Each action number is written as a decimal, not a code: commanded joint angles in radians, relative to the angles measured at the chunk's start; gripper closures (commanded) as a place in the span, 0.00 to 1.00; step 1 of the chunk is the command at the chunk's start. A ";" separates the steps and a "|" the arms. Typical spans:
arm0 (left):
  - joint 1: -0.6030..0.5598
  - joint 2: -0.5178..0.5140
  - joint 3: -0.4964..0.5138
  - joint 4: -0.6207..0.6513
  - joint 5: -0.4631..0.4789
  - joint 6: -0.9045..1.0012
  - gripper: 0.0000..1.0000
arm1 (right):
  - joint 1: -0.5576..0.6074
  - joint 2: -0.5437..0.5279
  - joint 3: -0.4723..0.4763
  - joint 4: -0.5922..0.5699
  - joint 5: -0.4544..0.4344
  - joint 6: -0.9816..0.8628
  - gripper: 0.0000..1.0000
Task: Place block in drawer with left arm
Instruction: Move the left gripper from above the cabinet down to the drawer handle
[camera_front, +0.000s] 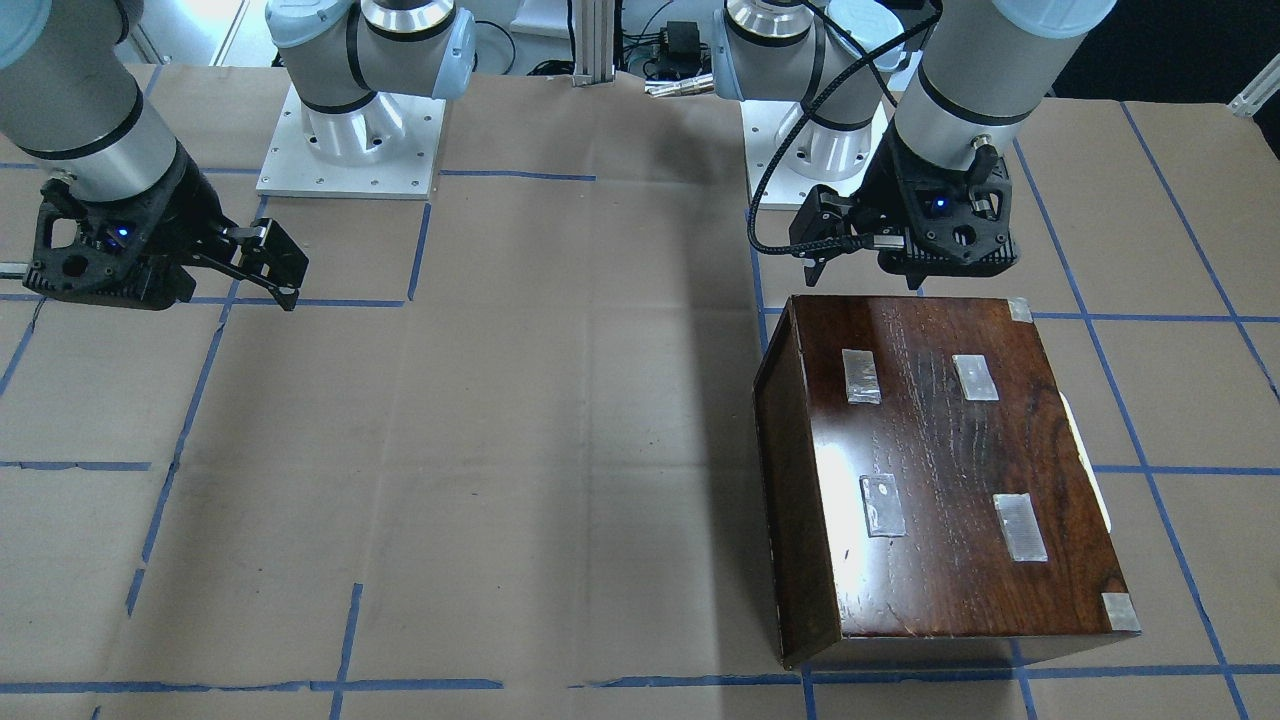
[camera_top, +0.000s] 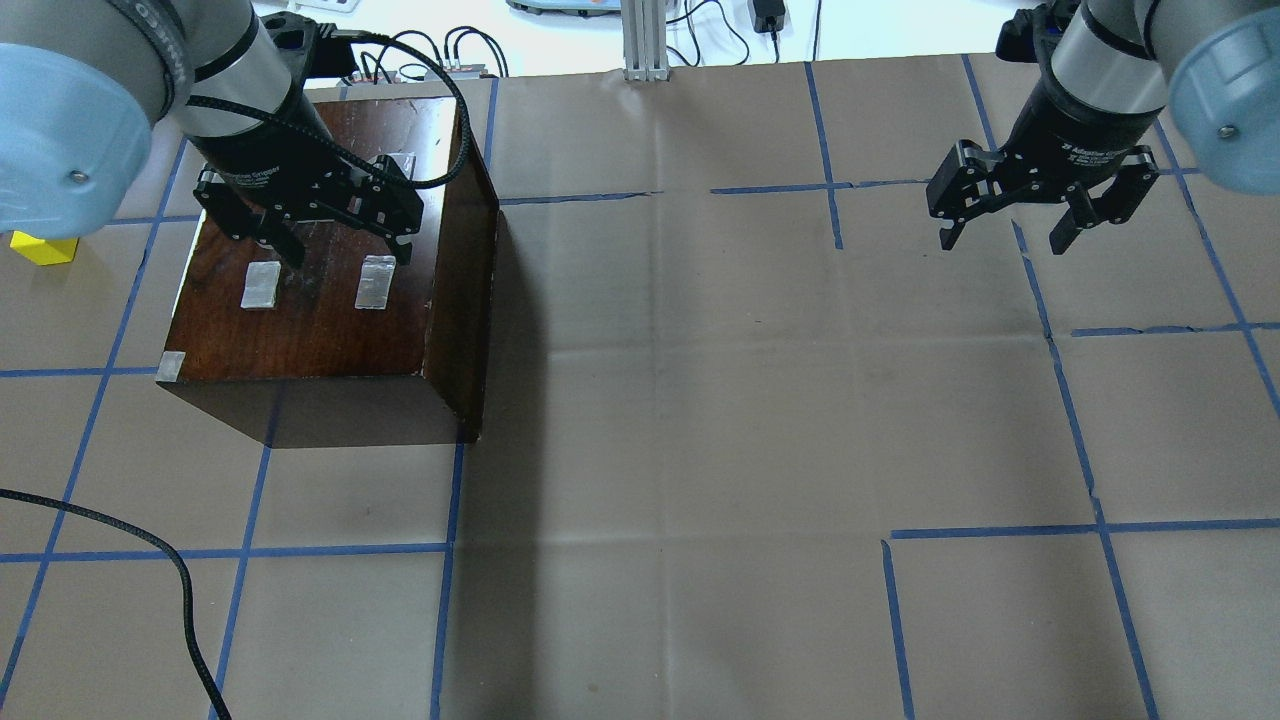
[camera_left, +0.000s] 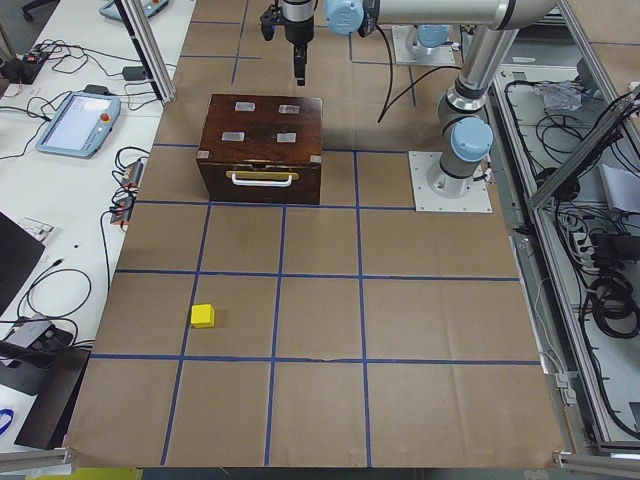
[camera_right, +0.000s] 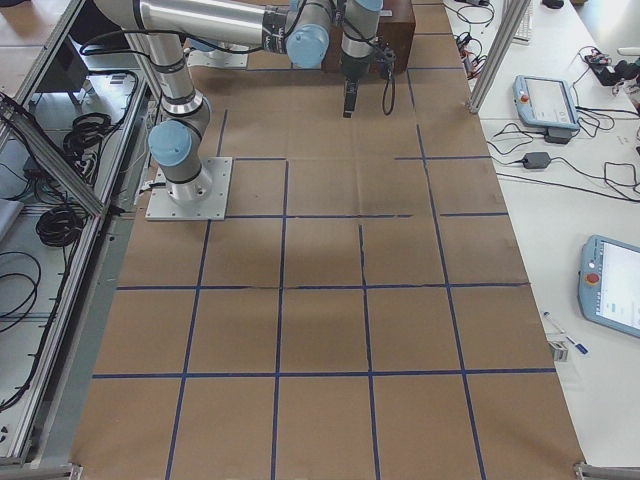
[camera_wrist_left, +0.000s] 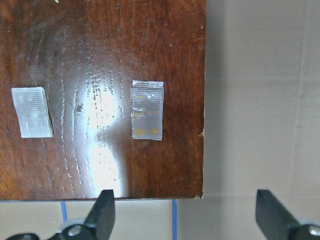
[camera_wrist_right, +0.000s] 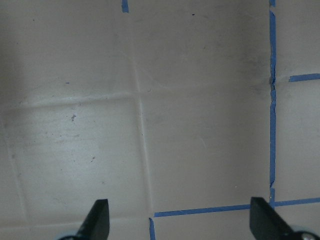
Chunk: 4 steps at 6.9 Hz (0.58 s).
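Note:
The yellow block (camera_top: 40, 248) lies on the table left of the dark-brown wooden box (camera_top: 320, 300), well apart from it; it also shows in the exterior left view (camera_left: 203, 316). The drawer is shut in the box's front (camera_left: 262, 186), under a pale handle. My left gripper (camera_top: 350, 250) hovers open and empty over the box's top, near its edge on the robot's side. The left wrist view shows the box top (camera_wrist_left: 100, 100) below the spread fingers (camera_wrist_left: 102, 212). My right gripper (camera_top: 1003, 240) is open and empty above bare table on the far right.
The table is covered in brown paper with a grid of blue tape lines (camera_top: 640, 545). Several pieces of clear tape (camera_top: 376, 282) are stuck on the box top. The left arm's black cable (camera_top: 150, 540) hangs above the table. Both arm bases (camera_front: 350, 140) stand at the robot's edge.

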 joint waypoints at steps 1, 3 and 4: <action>0.026 0.008 0.010 0.002 0.000 0.030 0.00 | 0.000 0.000 -0.001 -0.001 0.000 0.000 0.00; 0.159 0.010 0.012 0.002 0.000 0.103 0.00 | 0.000 0.000 -0.001 0.001 0.000 0.000 0.00; 0.243 0.010 0.013 0.002 0.000 0.149 0.00 | 0.000 0.000 0.000 0.001 0.000 0.000 0.00</action>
